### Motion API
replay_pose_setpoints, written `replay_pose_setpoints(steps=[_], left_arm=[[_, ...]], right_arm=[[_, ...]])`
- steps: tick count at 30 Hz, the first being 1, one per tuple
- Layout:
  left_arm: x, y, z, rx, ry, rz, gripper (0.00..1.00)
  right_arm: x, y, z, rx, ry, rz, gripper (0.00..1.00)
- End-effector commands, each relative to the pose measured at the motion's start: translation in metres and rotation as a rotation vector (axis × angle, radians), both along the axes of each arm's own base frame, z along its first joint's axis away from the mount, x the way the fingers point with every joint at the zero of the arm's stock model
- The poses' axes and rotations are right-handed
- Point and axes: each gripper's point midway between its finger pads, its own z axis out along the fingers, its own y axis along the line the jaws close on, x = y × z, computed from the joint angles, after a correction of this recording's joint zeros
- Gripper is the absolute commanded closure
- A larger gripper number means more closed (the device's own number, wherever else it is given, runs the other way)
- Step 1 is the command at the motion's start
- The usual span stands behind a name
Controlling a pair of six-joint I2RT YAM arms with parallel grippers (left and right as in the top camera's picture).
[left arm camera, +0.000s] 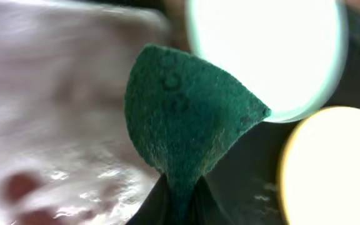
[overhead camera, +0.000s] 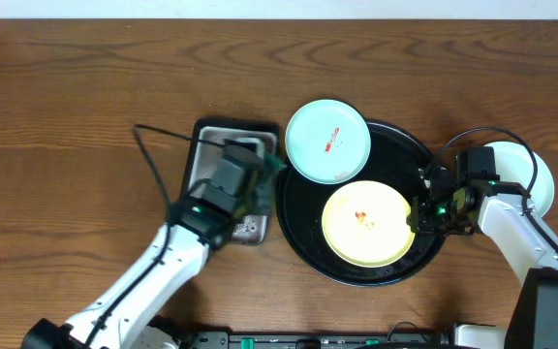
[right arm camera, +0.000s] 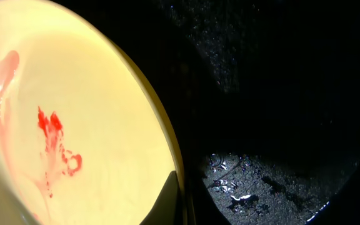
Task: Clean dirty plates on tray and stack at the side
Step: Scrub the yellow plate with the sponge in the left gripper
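On black tray [overhead camera: 296, 221], red-smeared yellow plate [overhead camera: 366, 225] lies toward 6 o'clock; right gripper [overhead camera: 417, 215] clenched on its 3 o'clock rim; turquoise plate [overhead camera: 327, 141] overlaps tray's 11 o'clock rim; left gripper [overhead camera: 256, 176] pinches green sponge [left arm camera: 186, 112] at tray's 9 o'clock.

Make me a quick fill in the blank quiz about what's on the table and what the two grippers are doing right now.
1. The left gripper has its jaws shut on a green ____.
2. The right gripper pinches the rim of the ____ plate.
3. That plate lies on the round ____ tray.
4. The mint plate bears a ____ smear.
Missing words: sponge; yellow; black; red.
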Motion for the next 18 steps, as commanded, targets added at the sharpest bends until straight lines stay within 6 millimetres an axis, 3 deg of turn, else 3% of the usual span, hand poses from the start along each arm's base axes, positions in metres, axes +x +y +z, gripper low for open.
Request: replay_pose_setpoints(steps=[1, 5, 8, 13, 18], left_arm=[[-0.013, -0.052, 0.019, -0.110, -0.051, -0.154, 0.93], [-0.022, -0.097, 0.036, -0.277, -0.058, -0.145, 0.93], [-0.034, -0.130, 0.034, -0.356, -0.012, -0.156, 0.93], [-0.044, -0.164, 0.018, -0.296, 0.117, -0.254, 0.93], [-0.044, -0.188, 0.014, -0.226, 0.211, -0.356, 0.93]], right_arm=[[-0.006, 0.004, -0.003, 0.005, 0.023, 0.015, 0.99], [-0.011, 0.004, -0.006, 0.006, 0.034, 0.015, 0.99], [-0.013, 0.004, -0.008, 0.007, 0.040, 0.015, 0.99], [-0.014, 0.004, -0.009, 0.007, 0.042, 0.015, 0.99], [-0.014, 0.004, -0.009, 0.007, 0.041, 0.015, 0.99]])
